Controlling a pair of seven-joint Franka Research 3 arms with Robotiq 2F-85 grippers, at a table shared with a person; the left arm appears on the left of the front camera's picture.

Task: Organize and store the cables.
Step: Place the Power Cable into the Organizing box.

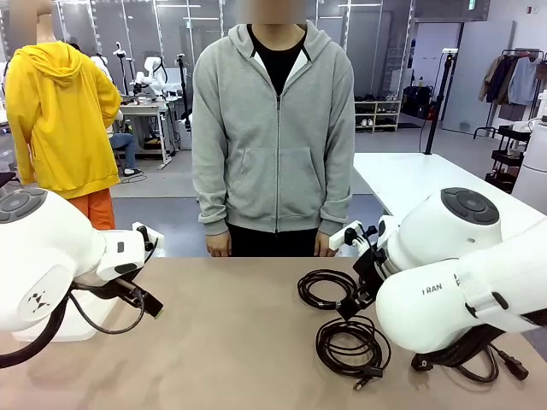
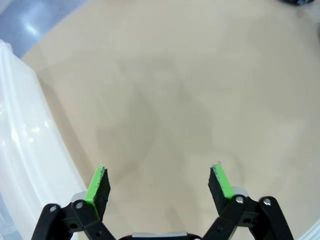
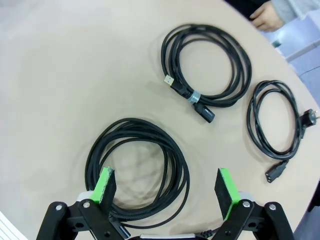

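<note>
I see four smooth black cables point(image 3: 132, 127), each a round coil, lying flat on the matte beige desk point(image 1: 231, 342), right side. My green-padded left fingers point(image 2: 100, 184) and right fingers point(image 3: 105, 184) stand wide apart, gripping nothing.

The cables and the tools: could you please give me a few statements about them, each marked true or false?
1. The right tool is open above a large cable coil. True.
2. The left tool grips a cable. False: it is open over the bare table and holds nothing.
3. One smaller cable is bound with a grey tie. True.
4. The person is lifting a cable off the table. False: the cables lie flat on the table, and the person's hands hold none.
</note>
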